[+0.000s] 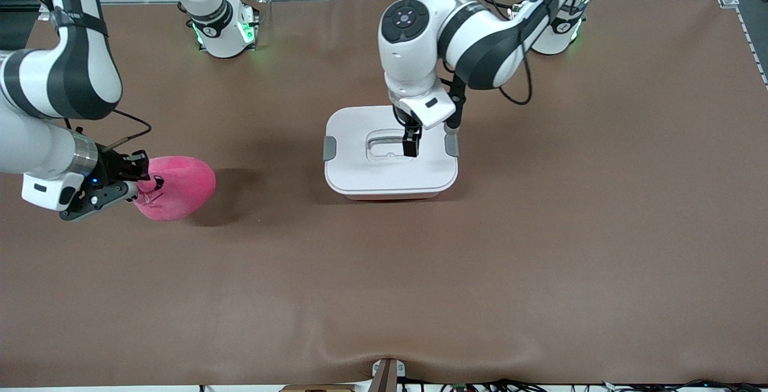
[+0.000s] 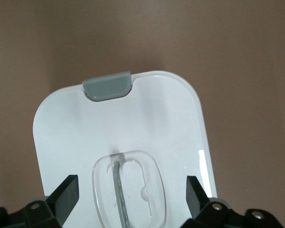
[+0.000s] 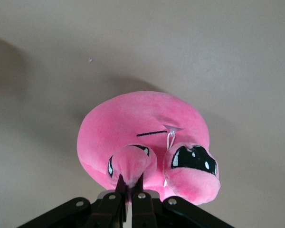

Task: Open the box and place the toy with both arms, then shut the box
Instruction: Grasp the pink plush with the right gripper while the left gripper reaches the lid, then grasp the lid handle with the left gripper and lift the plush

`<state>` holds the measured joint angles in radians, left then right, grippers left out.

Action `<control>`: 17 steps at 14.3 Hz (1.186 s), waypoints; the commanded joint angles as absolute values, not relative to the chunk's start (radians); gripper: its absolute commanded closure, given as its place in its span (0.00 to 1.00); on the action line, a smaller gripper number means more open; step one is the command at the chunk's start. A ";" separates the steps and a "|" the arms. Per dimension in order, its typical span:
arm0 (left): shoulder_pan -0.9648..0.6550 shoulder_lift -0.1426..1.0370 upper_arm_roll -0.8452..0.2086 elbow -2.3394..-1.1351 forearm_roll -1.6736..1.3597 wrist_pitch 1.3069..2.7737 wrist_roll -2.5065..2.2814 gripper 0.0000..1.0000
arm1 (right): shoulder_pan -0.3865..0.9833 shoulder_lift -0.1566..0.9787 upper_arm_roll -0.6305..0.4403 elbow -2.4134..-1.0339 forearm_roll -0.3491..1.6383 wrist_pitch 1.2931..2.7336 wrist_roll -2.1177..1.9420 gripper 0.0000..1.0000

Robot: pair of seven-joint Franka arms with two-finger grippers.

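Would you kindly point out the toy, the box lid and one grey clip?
toy (image 1: 180, 188): front view, plush body.
box lid (image 1: 360, 170): front view, bare white top.
grey clip (image 2: 107, 86): left wrist view, clip's middle.

Left arm reaches in from its base, wrist bent straight down, left pincer (image 1: 411, 143) over the middle of the bench, fingers (image 2: 66, 194) spread wide, nothing between them. Right arm comes in low at its own end of the bench, wrist bent nearly straight down, right pincer (image 1: 135, 185) clamped tight, fingers (image 3: 119, 187) pinching a small pink nub
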<state>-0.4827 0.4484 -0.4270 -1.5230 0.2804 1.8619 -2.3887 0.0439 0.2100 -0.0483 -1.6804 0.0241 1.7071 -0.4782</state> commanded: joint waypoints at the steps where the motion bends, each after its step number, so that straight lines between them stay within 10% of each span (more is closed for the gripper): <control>1: -0.528 0.494 -0.423 -1.488 0.319 1.881 -2.480 0.10 | 0.038 0.195 -0.043 -1.620 0.034 1.608 -0.538 1.00; 13: -0.558 0.581 -0.420 -1.488 0.354 1.954 -2.634 0.32 | 0.038 0.193 -0.037 -1.575 0.041 1.597 -0.960 1.00; 17: -0.563 0.597 -0.419 -1.488 0.353 1.954 -2.635 0.55 | 0.044 0.196 0.020 -1.572 0.055 1.623 -0.992 1.00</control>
